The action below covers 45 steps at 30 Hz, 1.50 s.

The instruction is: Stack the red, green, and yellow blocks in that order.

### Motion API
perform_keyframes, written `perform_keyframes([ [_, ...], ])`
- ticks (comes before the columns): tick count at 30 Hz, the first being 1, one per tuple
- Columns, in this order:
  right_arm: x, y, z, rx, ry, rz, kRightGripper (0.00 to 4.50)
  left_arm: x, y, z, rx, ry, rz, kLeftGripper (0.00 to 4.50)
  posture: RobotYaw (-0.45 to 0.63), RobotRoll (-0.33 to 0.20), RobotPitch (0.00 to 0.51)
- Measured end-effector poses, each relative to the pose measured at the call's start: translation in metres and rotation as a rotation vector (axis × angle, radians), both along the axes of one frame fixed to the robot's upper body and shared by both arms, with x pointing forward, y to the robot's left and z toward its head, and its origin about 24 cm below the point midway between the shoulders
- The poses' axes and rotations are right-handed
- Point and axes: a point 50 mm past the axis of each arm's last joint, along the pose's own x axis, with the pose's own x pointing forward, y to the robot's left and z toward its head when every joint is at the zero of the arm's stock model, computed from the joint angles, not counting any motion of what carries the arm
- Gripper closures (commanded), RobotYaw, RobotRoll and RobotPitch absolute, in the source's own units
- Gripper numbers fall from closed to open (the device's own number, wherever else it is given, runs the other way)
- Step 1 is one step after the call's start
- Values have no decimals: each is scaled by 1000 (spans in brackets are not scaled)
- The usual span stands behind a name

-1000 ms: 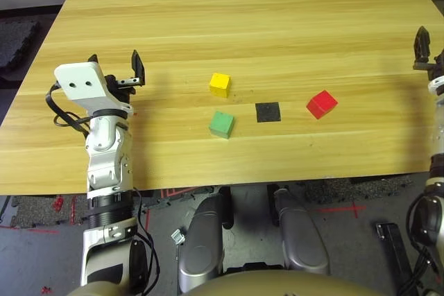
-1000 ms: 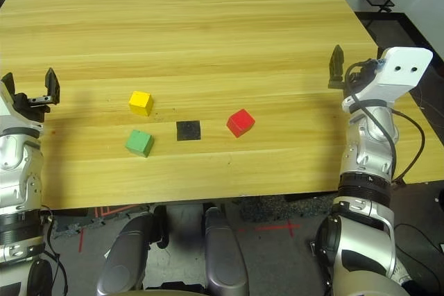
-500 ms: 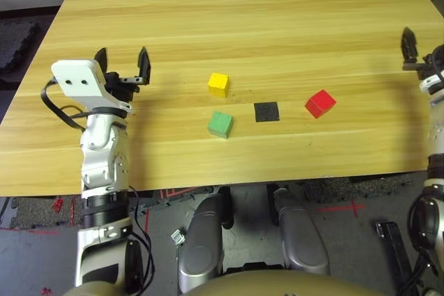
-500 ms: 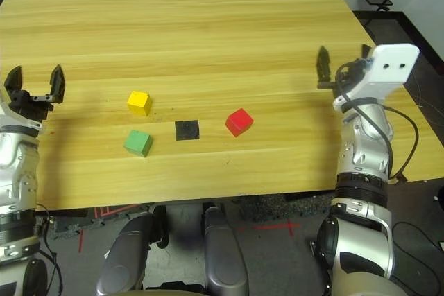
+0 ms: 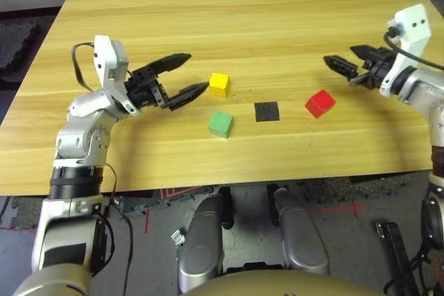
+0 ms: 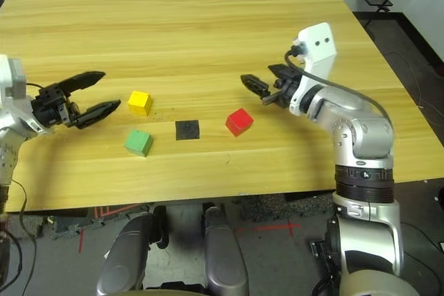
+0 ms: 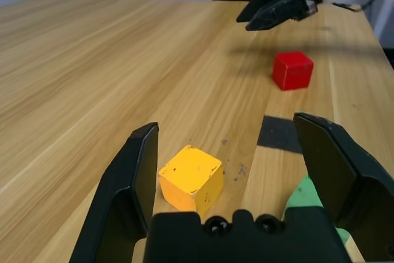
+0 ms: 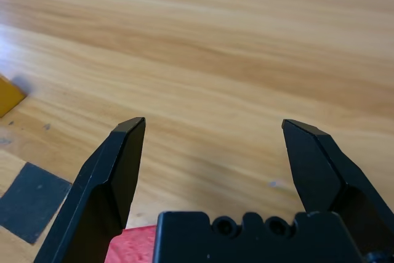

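**Left eye view: both claws spread, reaching inward over the counter**

The left claw (image 5: pixel 186 74) stretches level toward the yellow block (image 5: pixel 219 84), fingers apart, tips just short of it. The right claw (image 5: pixel 345 63) points inward above the red block (image 5: pixel 320 103), fingers also apart. The green block (image 5: pixel 221 124) sits near the yellow one, beside a black patch (image 5: pixel 267 111) on the counter (image 5: pixel 243 12). All three blocks lie separate.
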Motion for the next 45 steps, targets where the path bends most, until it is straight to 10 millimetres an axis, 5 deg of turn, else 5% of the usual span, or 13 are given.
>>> perform_keyframes([
  [7,-14,20,-19,-82,56,96,0,12,4,-13,33,12,-15,23,200,-79,236],
  [13,-27,21,-13,-195,38,189,0,19,-1,-14,29,-9,-27,23,196,-91,231],
  [23,-50,15,-32,-363,30,286,0,21,0,-16,32,-16,-17,23,205,-85,220],
  [45,-49,15,-35,-380,-93,212,0,19,-6,-22,18,15,-47,23,156,-68,221],
])
